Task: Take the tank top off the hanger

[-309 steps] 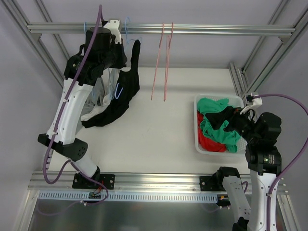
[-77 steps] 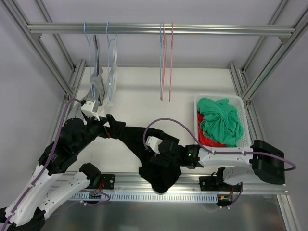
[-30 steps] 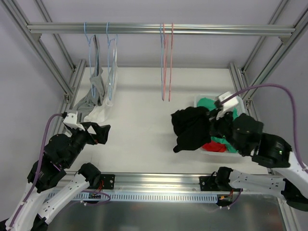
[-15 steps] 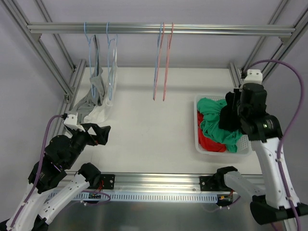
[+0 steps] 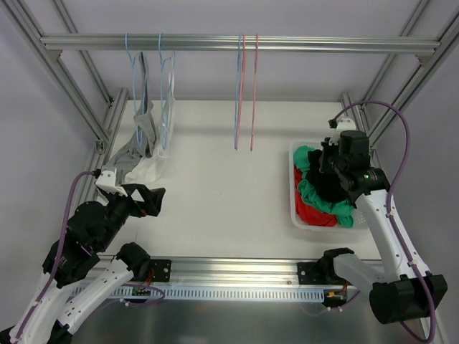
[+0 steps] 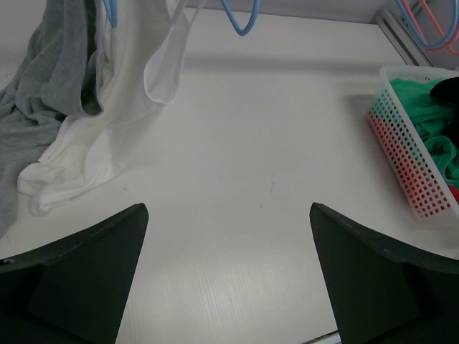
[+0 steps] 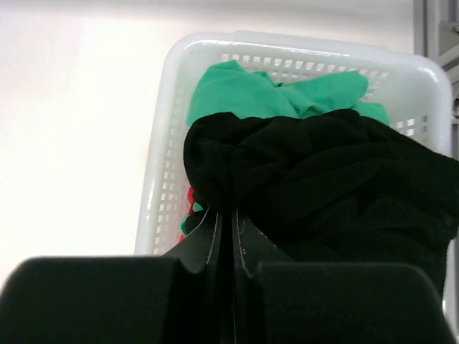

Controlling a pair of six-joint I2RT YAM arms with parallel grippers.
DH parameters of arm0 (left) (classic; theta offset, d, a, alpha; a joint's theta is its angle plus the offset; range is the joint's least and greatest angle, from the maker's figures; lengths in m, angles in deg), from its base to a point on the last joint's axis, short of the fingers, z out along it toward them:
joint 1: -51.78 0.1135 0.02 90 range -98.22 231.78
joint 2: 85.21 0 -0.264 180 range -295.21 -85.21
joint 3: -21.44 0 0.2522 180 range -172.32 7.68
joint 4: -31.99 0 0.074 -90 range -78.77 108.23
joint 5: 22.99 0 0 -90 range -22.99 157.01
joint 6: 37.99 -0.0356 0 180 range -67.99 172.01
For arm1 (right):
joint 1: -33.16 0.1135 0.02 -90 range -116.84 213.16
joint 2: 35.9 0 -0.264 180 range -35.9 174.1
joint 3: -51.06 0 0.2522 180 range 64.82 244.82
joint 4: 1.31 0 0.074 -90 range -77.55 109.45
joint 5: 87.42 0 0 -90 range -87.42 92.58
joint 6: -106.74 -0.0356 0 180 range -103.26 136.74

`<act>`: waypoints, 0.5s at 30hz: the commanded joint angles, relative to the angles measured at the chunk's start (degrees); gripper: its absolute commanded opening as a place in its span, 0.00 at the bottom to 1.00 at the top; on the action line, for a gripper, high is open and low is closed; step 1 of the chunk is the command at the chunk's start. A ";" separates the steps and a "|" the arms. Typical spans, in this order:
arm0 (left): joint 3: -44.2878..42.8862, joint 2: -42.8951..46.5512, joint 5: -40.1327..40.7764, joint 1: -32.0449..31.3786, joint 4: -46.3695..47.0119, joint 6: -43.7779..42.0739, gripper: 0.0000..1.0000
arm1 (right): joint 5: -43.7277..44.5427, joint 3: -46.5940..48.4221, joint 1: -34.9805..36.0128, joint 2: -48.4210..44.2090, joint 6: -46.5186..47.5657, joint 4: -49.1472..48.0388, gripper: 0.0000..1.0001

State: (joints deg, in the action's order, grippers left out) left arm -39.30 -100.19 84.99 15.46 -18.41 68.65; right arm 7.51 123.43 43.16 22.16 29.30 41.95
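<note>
The black tank top is bunched up over the green clothes in the white basket. My right gripper is shut on a fold of it. From above, the tank top lies at the basket's middle under my right gripper. It is off every hanger. Two blue hangers hang on the rail at the left. My left gripper stands open low at the near left, nothing between its fingers.
A grey garment and a white one hang from the blue hangers and trail onto the table. Bare pink and blue hangers hang mid-rail. Green and red clothes fill the basket. Frame posts stand at both sides.
My right arm carried the black tank top from above the table's middle to the right and down onto the basket. The middle hangers swung a little. My left arm moved away from the rail and lower, and its gripper opened.
</note>
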 commanded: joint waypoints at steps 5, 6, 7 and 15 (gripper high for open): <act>0.49 1.18 -1.28 0.02 1.05 0.32 0.99 | -13.17 -1.48 0.81 -0.59 -2.18 -8.13 0.00; 0.49 0.92 -1.37 0.02 0.96 0.23 0.99 | -16.41 -1.13 0.81 0.03 -2.88 -8.14 0.00; 0.40 0.83 -1.71 0.02 0.96 0.23 0.99 | -17.66 -0.87 0.90 0.73 -3.24 -8.14 0.00; 0.66 2.67 -2.42 0.02 0.87 0.49 0.99 | -17.08 -6.48 -4.63 7.32 -12.28 -12.45 0.00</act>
State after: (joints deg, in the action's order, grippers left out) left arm -39.14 -98.94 83.85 15.46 -18.39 68.69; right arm -9.67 119.35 41.85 27.41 22.53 33.29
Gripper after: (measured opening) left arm 0.986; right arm 0.036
